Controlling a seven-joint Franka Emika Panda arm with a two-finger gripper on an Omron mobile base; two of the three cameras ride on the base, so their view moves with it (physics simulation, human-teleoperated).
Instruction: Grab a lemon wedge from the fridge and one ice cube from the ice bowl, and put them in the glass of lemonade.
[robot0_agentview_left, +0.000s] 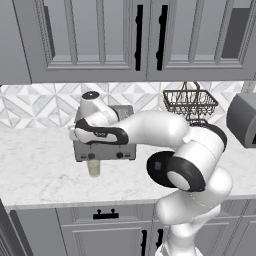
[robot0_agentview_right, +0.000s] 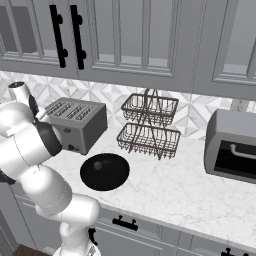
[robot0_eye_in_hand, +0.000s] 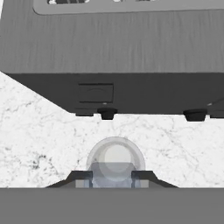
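Simulated kitchen, white marble bench (robot0_agentview_left: 40, 165) under grey panelled cabinets (robot0_agentview_left: 90, 35), patterned tile behind. Glass of lemonade (robot0_agentview_left: 94, 168) standing on the bench just in front of the toaster (robot0_agentview_left: 104, 142), directly under the arm's hand. Gripper (robot0_eye_in_hand: 114, 180) clenched on a pale translucent block, judged to be the ice cube (robot0_eye_in_hand: 114, 173), hanging right over the rim of the glass in the hand view. Lemon wedge not made out; contents of the glass too pale to tell. Judged step: dropping the cube in. Risks: cube off-centre at release, hitting the rim and skidding across the bench; hand coming too low and knocking the light tumbler over, spilling the drink; glass so close to the toaster that a sideways nudge pushes it against the toaster front. Hand view gives the lineup of cube over glass mouth, plus the toaster's front knobs (robot0_eye_in_hand: 107, 113). Left base view gives the height of the hand above the glass but hides the fingertips behind the wrist. Right base view adds the black round pan (robot0_agentview_right: 105, 171), the two-tier wire basket (robot0_agentview_right: 150, 125) and the grey toaster oven (robot0_agentview_right: 232, 147) further along the bench, all well apart from the glass.
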